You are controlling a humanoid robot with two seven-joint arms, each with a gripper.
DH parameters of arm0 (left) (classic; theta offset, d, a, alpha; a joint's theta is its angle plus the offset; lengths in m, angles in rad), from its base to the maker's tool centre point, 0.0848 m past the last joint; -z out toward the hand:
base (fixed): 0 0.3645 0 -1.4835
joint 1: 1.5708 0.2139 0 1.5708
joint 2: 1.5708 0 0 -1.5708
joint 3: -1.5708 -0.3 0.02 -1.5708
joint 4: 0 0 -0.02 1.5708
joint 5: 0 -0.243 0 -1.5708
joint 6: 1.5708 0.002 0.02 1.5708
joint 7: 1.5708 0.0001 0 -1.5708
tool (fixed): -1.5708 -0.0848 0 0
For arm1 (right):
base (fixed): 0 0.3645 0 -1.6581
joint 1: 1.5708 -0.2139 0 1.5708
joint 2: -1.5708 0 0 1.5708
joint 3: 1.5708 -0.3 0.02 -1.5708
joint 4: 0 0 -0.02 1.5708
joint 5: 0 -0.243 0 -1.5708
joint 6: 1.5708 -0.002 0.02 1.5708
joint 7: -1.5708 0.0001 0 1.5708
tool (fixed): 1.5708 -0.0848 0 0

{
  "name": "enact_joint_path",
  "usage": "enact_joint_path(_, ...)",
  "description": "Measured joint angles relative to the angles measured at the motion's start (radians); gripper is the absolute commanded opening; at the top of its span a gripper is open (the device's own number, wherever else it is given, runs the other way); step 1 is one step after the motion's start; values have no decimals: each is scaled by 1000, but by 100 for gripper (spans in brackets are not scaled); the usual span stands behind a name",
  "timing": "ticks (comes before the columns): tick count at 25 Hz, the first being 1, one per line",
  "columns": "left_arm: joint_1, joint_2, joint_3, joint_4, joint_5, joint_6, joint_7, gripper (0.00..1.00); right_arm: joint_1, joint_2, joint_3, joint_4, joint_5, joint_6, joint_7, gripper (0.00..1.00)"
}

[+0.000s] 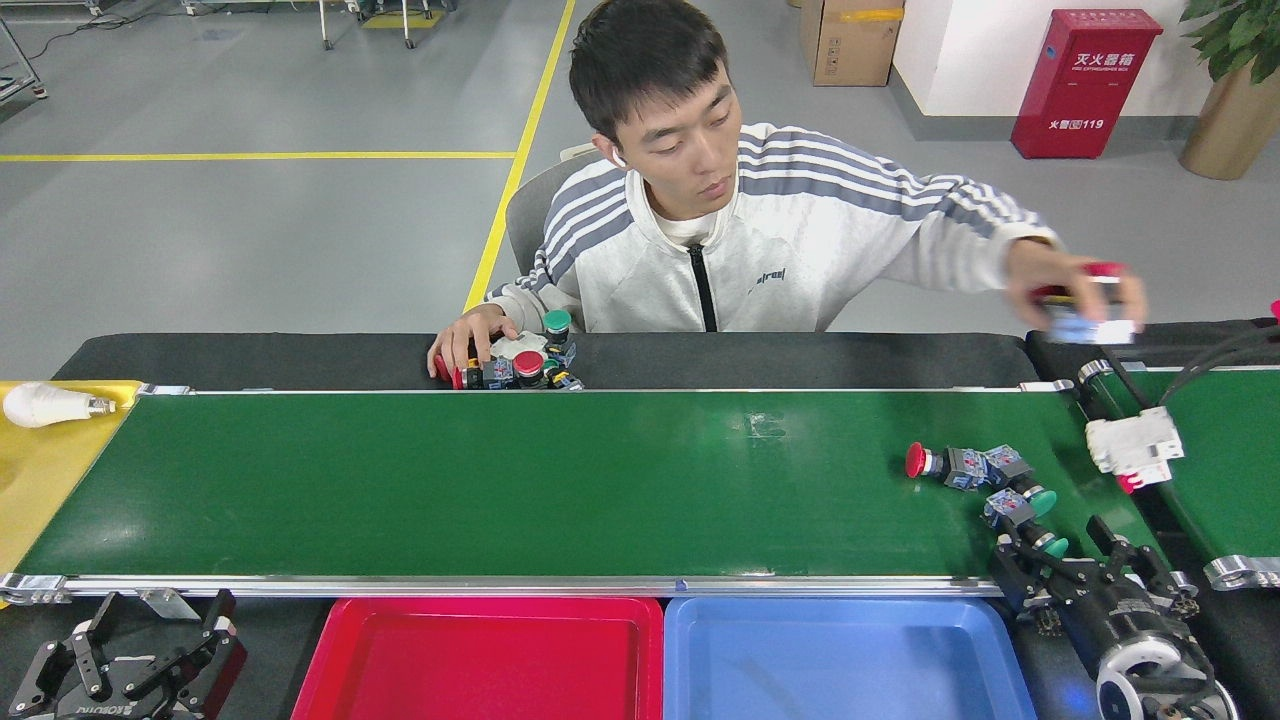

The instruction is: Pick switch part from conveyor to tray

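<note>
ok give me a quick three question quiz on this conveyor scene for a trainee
1. True or false: the red plastic tray and the blue plastic tray both hold no switch parts.
2. Which arm's black gripper sits at the green-capped push-button switch part on the long dark-green conveyor belt: A left, B right?
3. Fill in: the white light bulb lies on a ____ surface.

Key
1. True; both trays are bare.
2. B; the right gripper reaches the belt's right end, while the left gripper waits below the rail with jaws open.
3. Yellow.
</note>
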Motion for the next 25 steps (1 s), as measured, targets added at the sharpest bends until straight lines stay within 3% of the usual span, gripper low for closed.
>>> enact_joint_path(6,0,0,-10,0,0,0,0,100,-121,7,173,121,0,121,4,97)
enact_joint_path(8,0,0,-18,0,0,0,0,100,-137,6,232,138,1,151,6,89)
enact_joint_path(9,0,0,-20,-1,0,0,0,100,-138,6,250,141,2,155,3,83)
enact_joint_path(14,0,-1,-21,-1,0,0,0,100,-144,-5,312,140,13,160,-24,17)
enact_joint_path(16,0,-1,-20,-1,0,0,0,100,-144,-5,321,139,10,138,-33,7)
enact_joint_path(20,0,-1,-14,0,0,0,0,100,-143,-4,324,133,10,125,-48,3)
enact_joint_path(25,0,-1,-14,0,0,0,0,100,-112,-1,325,36,10,106,-54,1)
